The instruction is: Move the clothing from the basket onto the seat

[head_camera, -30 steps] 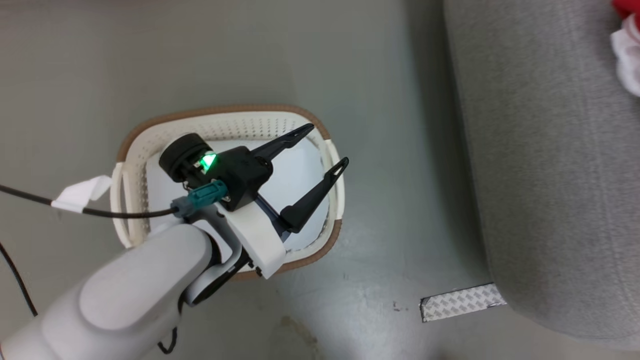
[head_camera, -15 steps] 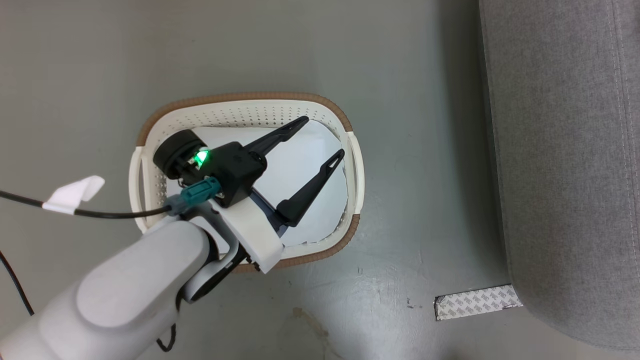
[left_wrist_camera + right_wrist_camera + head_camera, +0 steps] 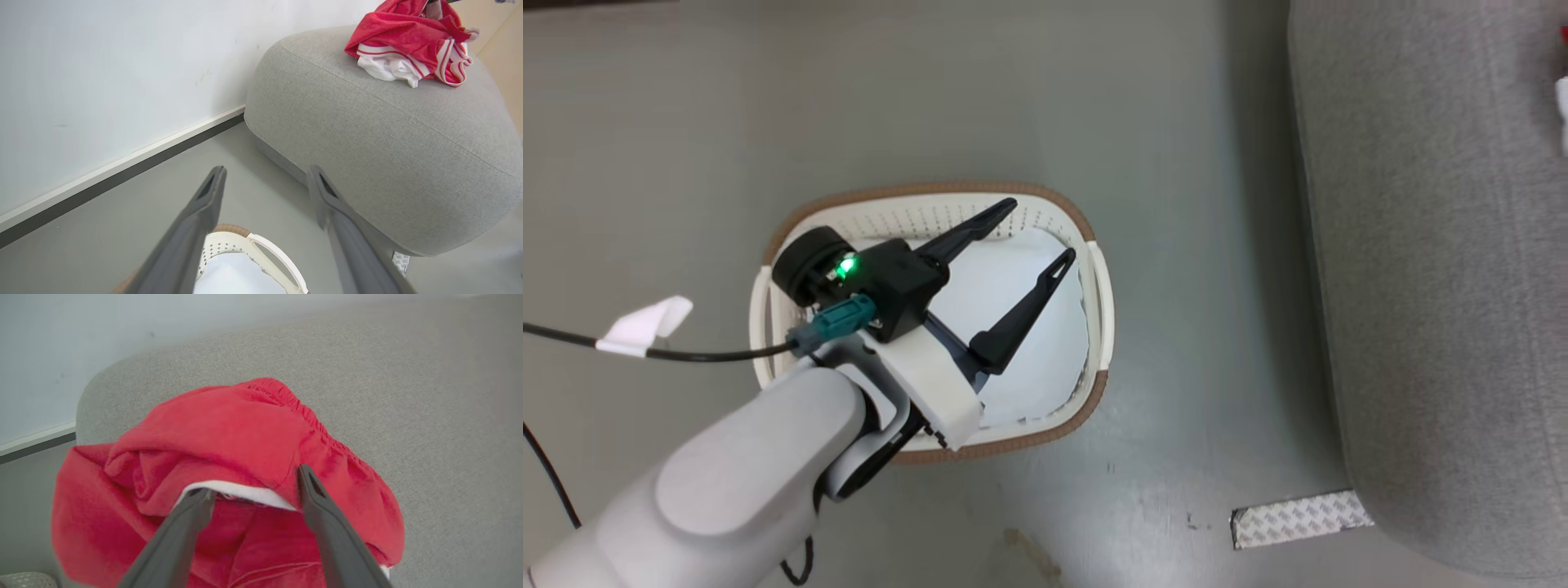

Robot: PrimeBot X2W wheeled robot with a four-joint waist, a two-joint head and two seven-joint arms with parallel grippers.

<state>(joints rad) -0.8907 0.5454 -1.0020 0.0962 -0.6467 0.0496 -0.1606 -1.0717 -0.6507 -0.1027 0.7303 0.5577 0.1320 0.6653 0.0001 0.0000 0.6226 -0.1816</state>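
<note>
Within the last second the head camera has swung and the right pincer has dropped and opened. The left pincer [image 3: 1041, 229] stays spread wide above the basket [image 3: 931, 189], which holds just a pale sheet [image 3: 1045, 359]. The transfer appears complete. The left wrist view shows the clothing [image 3: 404, 36] heaped on the seat [image 3: 367, 134]. The right wrist view shows the right pincer [image 3: 256, 482] wide apart at that heap.

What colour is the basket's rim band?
Brown, running around the top of the white basket; it shows best in the head view.
</note>
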